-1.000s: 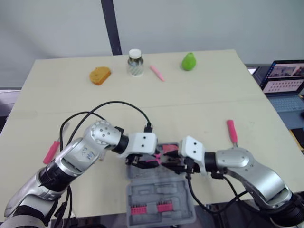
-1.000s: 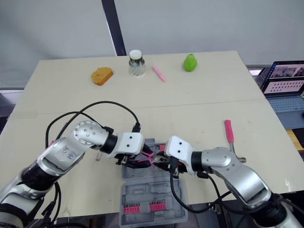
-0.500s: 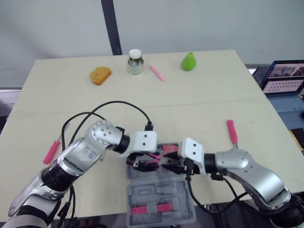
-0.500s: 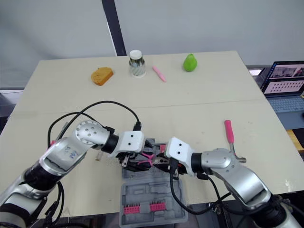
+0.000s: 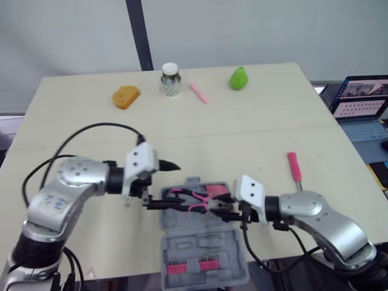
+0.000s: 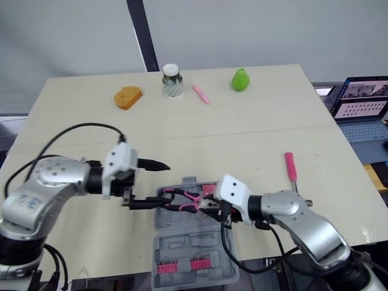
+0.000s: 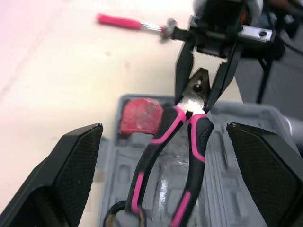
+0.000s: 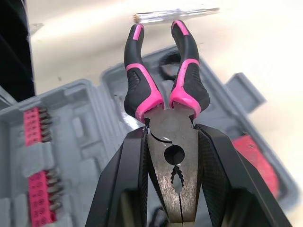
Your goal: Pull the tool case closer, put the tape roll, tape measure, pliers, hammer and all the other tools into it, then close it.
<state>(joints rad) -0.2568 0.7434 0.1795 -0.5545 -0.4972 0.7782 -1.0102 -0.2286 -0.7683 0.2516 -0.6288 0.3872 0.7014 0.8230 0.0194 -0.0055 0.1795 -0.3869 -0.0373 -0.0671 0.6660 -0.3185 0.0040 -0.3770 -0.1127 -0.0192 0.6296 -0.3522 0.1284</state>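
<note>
Now the pliers (image 5: pixel 188 197) hang over the open case (image 5: pixel 203 257) at the tabletop's near edge. The right gripper (image 5: pixel 225 208) pinches their head, and the left gripper (image 5: pixel 159 185) is spread wide, not touching the handles. This looks like the placing step: next, lower them into a slot and let go.

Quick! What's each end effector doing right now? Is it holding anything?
The left end effector is open, holding nothing.
The right end effector is closed on the metal head of the pliers.

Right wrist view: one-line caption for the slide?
Right gripper clamps the pink-handled pliers by their metal head over the open grey tool case.
</note>
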